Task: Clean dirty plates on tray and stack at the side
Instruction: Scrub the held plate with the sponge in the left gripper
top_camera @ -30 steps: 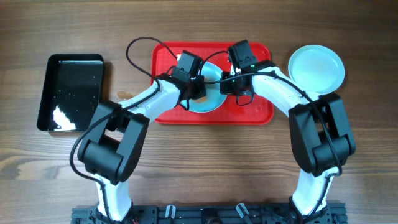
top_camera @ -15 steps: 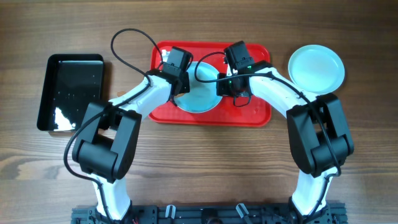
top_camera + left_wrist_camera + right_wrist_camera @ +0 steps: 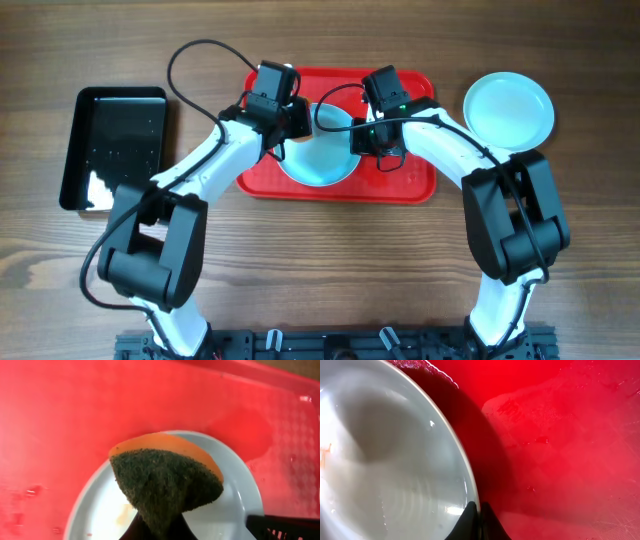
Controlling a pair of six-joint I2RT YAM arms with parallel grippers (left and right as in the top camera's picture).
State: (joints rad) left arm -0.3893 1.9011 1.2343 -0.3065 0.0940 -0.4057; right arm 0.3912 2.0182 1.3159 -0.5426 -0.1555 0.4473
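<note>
The right pincer point(image 3: 479, 521) pinches tight on the right rim of the plate point(image 3: 385, 460), which lies on the red tray point(image 3: 560, 435). The left pincer point(image 3: 156, 532) grips a sponge point(image 3: 165, 480) above that plate's left part, having slid leftward off its middle. Two plates show, the second plate point(image 3: 508, 108) on the counter point(image 3: 320, 260); one sponge, one black tray point(image 3: 115, 145).

Smudged plate point(image 3: 316, 165) on red tray point(image 3: 415, 182); second plate point(image 3: 508, 108) just beside tray.

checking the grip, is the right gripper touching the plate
Touching: the right wrist view shows the right gripper with its fingers pinched together on the rim of the plate.
</note>
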